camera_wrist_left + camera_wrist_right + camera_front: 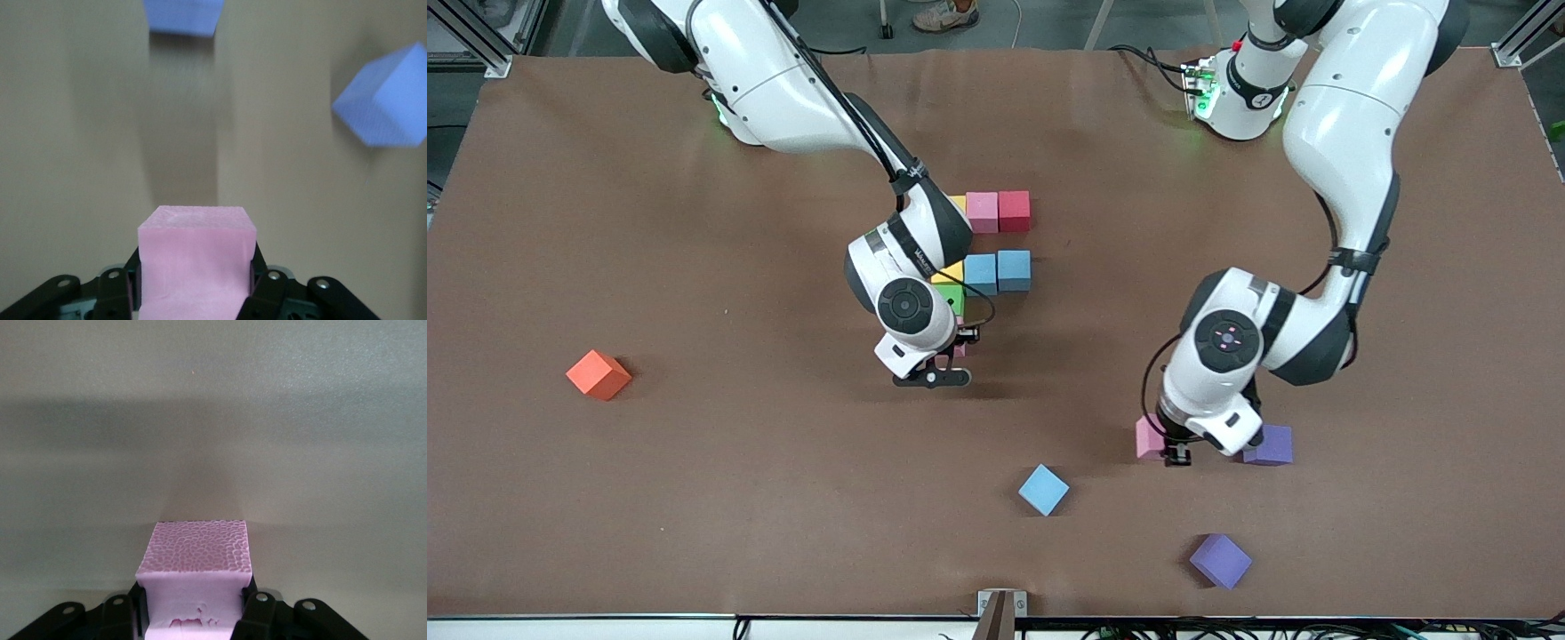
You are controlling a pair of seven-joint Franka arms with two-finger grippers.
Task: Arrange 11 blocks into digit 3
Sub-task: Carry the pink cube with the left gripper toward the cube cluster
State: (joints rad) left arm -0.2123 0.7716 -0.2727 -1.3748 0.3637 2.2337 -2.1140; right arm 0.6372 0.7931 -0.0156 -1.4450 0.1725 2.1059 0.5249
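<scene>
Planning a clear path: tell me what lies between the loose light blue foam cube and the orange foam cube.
Nothing: the front view shows only bare brown table between the light blue foam cube and the orange foam cube.

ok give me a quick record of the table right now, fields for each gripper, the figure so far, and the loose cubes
left gripper: shut on a pink cube, beside a purple cube
right gripper: shut on another pink cube, at the near end of the figure
figure so far: pink and red cubes in the farthest row, two light blue cubes in the next, yellow and green partly hidden by the right arm
loose cubes: orange, light blue, second purple
</scene>
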